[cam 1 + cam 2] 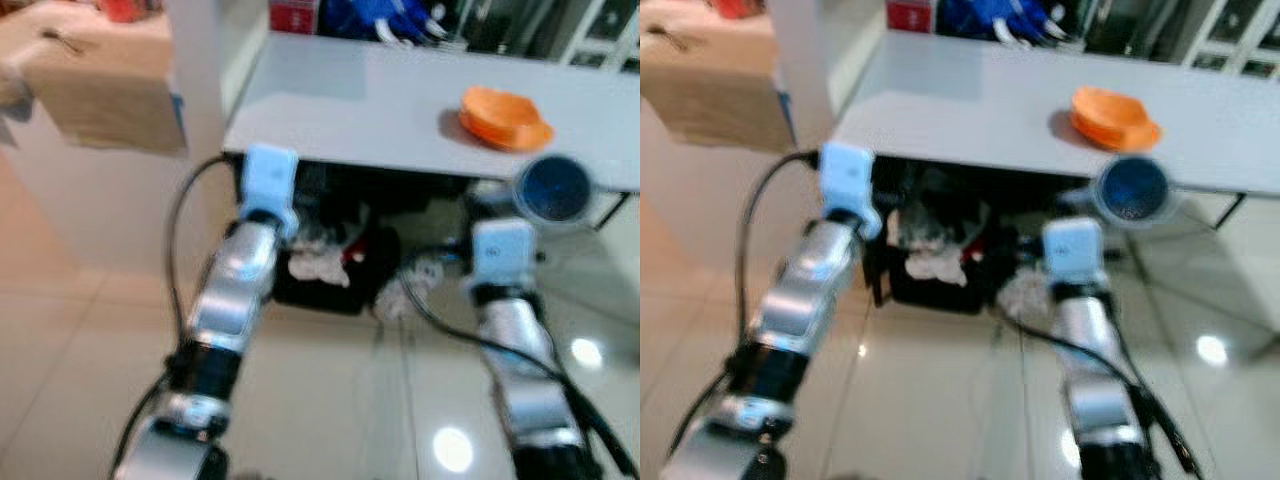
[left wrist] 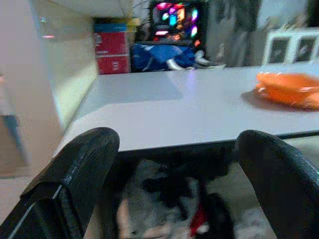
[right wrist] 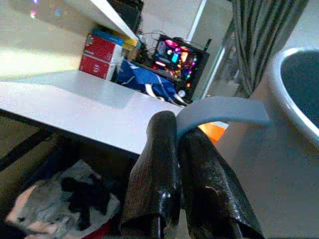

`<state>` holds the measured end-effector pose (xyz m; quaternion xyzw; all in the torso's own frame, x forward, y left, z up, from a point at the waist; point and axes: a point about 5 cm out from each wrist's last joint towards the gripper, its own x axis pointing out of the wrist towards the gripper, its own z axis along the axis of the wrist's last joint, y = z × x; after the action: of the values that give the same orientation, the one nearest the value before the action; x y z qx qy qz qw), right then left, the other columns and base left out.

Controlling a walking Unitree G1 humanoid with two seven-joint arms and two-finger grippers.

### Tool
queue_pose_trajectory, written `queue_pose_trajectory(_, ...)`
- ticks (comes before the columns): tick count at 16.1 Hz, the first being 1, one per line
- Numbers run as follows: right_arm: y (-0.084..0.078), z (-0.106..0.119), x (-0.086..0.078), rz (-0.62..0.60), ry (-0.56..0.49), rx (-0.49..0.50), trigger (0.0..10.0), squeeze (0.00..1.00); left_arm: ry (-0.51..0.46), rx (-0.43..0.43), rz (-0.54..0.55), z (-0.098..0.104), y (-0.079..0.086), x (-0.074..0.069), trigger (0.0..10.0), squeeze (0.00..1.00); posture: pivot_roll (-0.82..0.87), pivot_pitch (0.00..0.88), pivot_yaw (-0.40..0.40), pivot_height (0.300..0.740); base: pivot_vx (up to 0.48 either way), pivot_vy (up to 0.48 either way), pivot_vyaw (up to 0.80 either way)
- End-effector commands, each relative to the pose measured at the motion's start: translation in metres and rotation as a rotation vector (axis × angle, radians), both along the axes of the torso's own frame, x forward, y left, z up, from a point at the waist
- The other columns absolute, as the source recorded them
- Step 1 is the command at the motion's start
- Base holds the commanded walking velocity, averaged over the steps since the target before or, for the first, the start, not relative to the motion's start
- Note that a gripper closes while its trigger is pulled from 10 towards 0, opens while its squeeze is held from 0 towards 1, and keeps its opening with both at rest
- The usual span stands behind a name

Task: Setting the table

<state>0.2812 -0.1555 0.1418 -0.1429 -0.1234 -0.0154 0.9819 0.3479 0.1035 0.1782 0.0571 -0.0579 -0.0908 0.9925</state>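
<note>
Standing at the near edge of the grey table [image 1: 400, 100], both arms raised ahead of me. Views soft with blur.

Progress, as I judge it: early. One orange bowl [image 1: 505, 118] already sits on the tabletop, toward the right side. The mug is not yet set down, and the rest of the surface near me looks bare, so most of the setting remains.

Right gripper [image 3: 180, 149]: fingers clenched together on the flat handle of the grey mug with blue inside [image 1: 553, 189]. The mug hangs just off the table's near edge, below and just beside the orange bowl as the head views show it, not resting on anything.

Orientation: the mug's mouth faces up toward the head camera, blue interior in plain sight, so it looks tipped toward me. Handle runs back toward the wrist. Exact tilt is hard to call.

Left gripper [image 2: 174, 184]: fingers spread wide, holding nothing, aimed at the table edge. Dark bin with clutter [image 1: 330, 265] underneath.
</note>
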Motion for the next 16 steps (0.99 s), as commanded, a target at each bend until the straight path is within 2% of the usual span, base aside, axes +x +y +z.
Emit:
queue_pose_trajectory(1, -0.01, 0.005, -0.002, -0.027, -0.019, -0.009, 0.0, 0.0, -0.011, -0.001, 0.002, 0.003, -0.003, 0.0, 10.0, 0.0, 0.03, 0.0, -0.017, 0.74, 0.0, -0.454, 0.0)
queue_pose_trajectory(5, -0.014, 0.0, -0.006, -0.042, -0.005, -0.012, 0.0, 0.0, -0.001, 0.015, 0.021, 0.001, 0.004, 0.002, 10.0, 0.0, 0.03, 0.0, -0.01, 0.74, 0.0, -0.456, 0.0)
queue_pose_trajectory(8, -0.016, -0.002, -0.009, -0.048, -0.001, -0.013, 0.0, 0.0, 0.004, 0.015, 0.013, -0.001, 0.002, 0.002, 10.0, 0.0, 0.02, 0.0, -0.006, 0.74, 0.0, -0.455, 0.0)
queue_pose_trajectory(10, -0.019, -0.005, -0.018, -0.053, 0.004, -0.015, 0.0, 0.0, 0.003, 0.014, 0.005, -0.001, -0.001, 0.003, 10.0, 0.0, 0.01, 0.0, 0.003, 0.74, 0.0, -0.454, 0.0)
queue_pose_trajectory(12, -0.022, -0.008, -0.025, -0.066, 0.011, -0.014, 0.0, 0.0, 0.006, 0.039, 0.012, -0.002, -0.002, 0.005, 10.0, 0.0, 0.0, 0.0, 0.011, 0.74, 0.0, 0.0, 0.0)
queue_pose_trajectory(16, -0.015, -0.006, -0.03, -0.037, -0.001, -0.005, 0.0, 0.0, 0.032, 0.009, 0.013, -0.004, -0.004, 0.008, 10.0, 0.0, -0.01, 0.0, 0.017, 0.74, 0.457, 0.0, 0.0)
